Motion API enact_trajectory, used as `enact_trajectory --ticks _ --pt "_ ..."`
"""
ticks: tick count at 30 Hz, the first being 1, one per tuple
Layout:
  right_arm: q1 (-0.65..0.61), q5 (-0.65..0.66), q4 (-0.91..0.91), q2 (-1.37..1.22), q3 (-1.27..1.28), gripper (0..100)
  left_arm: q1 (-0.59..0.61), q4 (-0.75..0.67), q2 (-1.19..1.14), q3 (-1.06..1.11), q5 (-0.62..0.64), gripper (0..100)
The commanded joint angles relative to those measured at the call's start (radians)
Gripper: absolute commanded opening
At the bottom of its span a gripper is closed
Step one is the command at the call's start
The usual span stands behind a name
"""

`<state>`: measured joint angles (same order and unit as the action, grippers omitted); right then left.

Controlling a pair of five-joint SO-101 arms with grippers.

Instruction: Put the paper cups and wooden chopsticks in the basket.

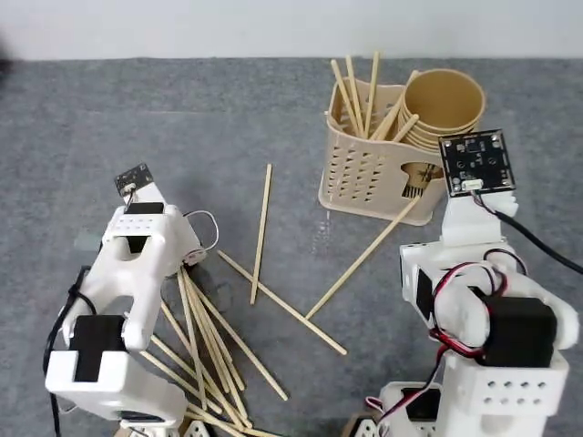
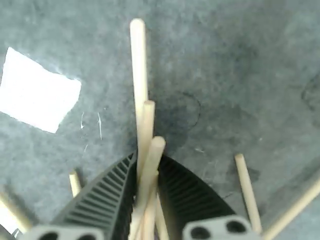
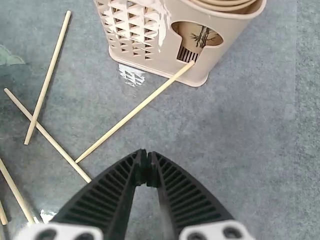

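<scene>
**Left arm.** It stands at the near left of the grey mat (image 1: 228,118). The left gripper (image 2: 147,167) is clamped on a bundle (image 2: 145,125) of about three chopsticks. The jaws are narrow and press the wood from both sides. The bundle sticks out past the fingertips, low over the mat. A white patch (image 2: 37,92) lies on the mat just beside it.

**Right arm.** It stands at the near right. The right gripper (image 3: 146,159) holds nothing, and its jaws are fully closed with the tips touching. It hangs over bare mat, facing the basket (image 1: 364,177).

**Basket.** It stands upright at the far right of the mat. The cups (image 1: 444,100) sit nested in one stack in its right compartment. Several upright chopsticks (image 1: 353,91) stand tilted in the left compartment, some leaning toward the cups.

**Loose items on the mat.**
- A slanted chopstick (image 3: 135,112) lies between the right gripper and the basket. Its far end touches the basket wall at the cut-out.
- A single chopstick (image 1: 262,232) lies mid-mat, well apart from the basket.
- A long chopstick (image 1: 282,303) crosses the near end of the single chopstick.
- A pile (image 1: 214,355) of chopsticks fans out beside the left arm, with many of them overlapping.
</scene>
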<state>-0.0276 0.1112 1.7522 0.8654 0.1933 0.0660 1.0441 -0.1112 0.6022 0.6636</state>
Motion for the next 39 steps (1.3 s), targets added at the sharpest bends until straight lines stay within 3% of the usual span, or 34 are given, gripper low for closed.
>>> enact_trajectory --ticks 1,6,14,21,31,39 --pt "0.005 0.011 0.028 0.018 -0.011 1.5 -0.044 0.014 0.005 -0.021 0.009 1" --pt "0.005 0.011 0.028 0.018 -0.011 1.5 -0.069 0.058 0.005 -0.137 0.011 1" --pt "0.005 0.011 0.028 0.018 -0.011 1.5 -0.069 0.304 0.005 -0.498 0.006 1" --pt "0.012 0.011 0.033 0.018 -0.006 1.3 -0.069 0.419 -0.005 -0.794 -0.003 1" --pt "0.018 0.035 0.038 0.018 -0.002 1.0 -0.074 0.448 -0.006 -1.147 -0.086 1" --pt "0.189 0.158 0.028 0.018 0.117 1.0 -0.175 0.445 -0.006 -1.382 -0.13 1"
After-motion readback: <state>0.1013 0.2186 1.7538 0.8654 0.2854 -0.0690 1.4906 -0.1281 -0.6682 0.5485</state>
